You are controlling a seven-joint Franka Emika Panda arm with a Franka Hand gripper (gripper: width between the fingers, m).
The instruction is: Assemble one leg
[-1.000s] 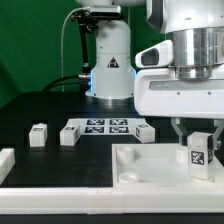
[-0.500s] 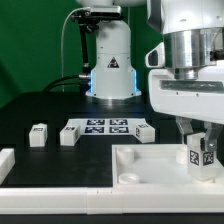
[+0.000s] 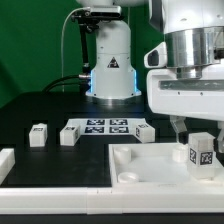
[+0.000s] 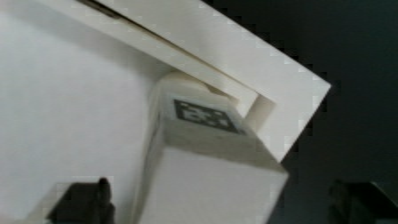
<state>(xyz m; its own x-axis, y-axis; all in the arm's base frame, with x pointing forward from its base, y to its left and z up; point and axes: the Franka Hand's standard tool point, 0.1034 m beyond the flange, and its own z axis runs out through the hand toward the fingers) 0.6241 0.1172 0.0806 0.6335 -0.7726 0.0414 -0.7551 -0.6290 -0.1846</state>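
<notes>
The gripper stands wide open, gripping nothing, its dark fingers flanking the blocky, tag-faced white plastic leg, upright on the smooth white square part's corner.

The tagged leg is seen set at a corner of the white part. The fingers are spread at either side, clear of it.
</notes>
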